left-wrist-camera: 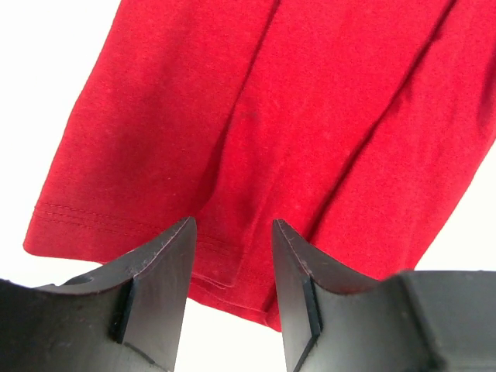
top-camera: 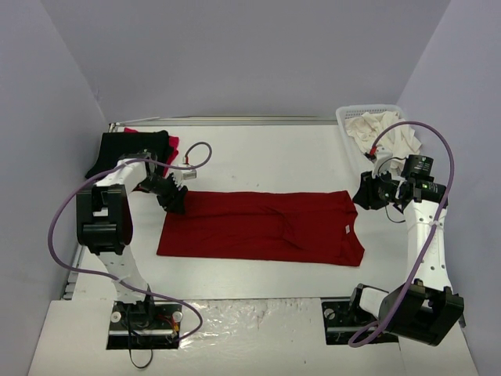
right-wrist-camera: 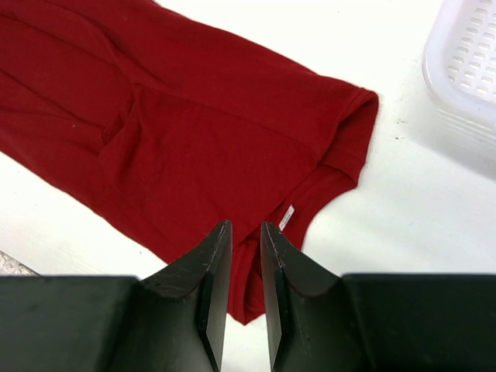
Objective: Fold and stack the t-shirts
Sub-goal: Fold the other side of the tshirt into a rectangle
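A dark red t-shirt [top-camera: 262, 227] lies flat across the middle of the table, folded lengthwise, its neck with a small white label [right-wrist-camera: 287, 216] at the right end. My left gripper [top-camera: 174, 200] is open over the shirt's far left hem corner; in the left wrist view [left-wrist-camera: 232, 225] its jaws stand apart above the hem [left-wrist-camera: 116, 221] and hold nothing. My right gripper [top-camera: 365, 192] hovers just off the neck end; in the right wrist view [right-wrist-camera: 246, 226] the jaws are only narrowly apart and empty above the collar. The shirt fills only part of the right wrist view [right-wrist-camera: 194, 116].
A folded black t-shirt [top-camera: 129, 149] lies at the back left with bright red cloth [top-camera: 173, 146] showing at its right edge. A white lattice basket [top-camera: 368, 112] at the back right holds cream-white cloth [top-camera: 389, 135]; it also shows in the right wrist view [right-wrist-camera: 465, 62].
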Robot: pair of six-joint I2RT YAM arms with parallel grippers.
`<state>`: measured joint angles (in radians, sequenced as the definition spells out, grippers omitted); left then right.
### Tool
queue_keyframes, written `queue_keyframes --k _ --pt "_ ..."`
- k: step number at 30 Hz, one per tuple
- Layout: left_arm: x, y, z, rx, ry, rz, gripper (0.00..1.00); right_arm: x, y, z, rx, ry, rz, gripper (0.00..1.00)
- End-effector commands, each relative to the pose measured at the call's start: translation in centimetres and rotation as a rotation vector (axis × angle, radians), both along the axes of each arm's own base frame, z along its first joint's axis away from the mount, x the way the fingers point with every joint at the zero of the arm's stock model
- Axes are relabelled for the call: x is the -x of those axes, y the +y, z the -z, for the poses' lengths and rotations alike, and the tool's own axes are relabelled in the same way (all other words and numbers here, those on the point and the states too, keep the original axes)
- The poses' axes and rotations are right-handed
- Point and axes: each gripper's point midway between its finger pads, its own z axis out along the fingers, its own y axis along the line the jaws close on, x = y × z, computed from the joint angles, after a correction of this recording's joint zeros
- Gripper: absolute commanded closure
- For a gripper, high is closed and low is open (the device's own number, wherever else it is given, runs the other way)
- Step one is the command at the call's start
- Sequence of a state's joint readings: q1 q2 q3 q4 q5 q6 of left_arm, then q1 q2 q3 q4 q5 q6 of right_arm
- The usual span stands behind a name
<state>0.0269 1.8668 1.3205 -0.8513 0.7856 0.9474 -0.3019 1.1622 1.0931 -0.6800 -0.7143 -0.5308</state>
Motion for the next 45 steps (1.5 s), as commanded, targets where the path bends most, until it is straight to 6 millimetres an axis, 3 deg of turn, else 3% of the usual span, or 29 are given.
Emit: queue_keyframes --k 1,11,13,16,22,36,45 --pt "-1.1 -0.3 -0.9 0.009 -0.046 0.006 0.58 0.0 -0.1 0.2 -0.009 0.011 0.005 0.81" --pt "-1.4 -0.3 -0.4 -0.003 -0.027 0.013 0.58 0.0 -0.1 0.4 -0.013 0.018 0.005 0.8" --pt "-1.2 -0.4 -0.3 -0.008 -0.015 0.03 0.63 0.0 -0.2 0.5 -0.011 0.018 0.005 0.8" --pt "-0.8 -0.3 -0.1 -0.013 0.007 0.038 0.81 0.1 -0.1 0.5 -0.012 0.021 0.003 0.8" --pt "-0.6 -0.3 -0.1 -0.013 0.004 0.04 0.97 0.0 -0.1 0.5 -0.01 0.017 0.002 0.8" --pt "1.6 -0.7 -2.9 0.012 -0.043 0.059 0.98 0.2 -0.1 0.0 -0.002 0.0 0.004 0.8" --pt "3.8 -0.1 -2.4 -0.024 -0.051 0.113 0.98 0.2 -0.2 -0.3 0.006 -0.013 0.009 0.8"
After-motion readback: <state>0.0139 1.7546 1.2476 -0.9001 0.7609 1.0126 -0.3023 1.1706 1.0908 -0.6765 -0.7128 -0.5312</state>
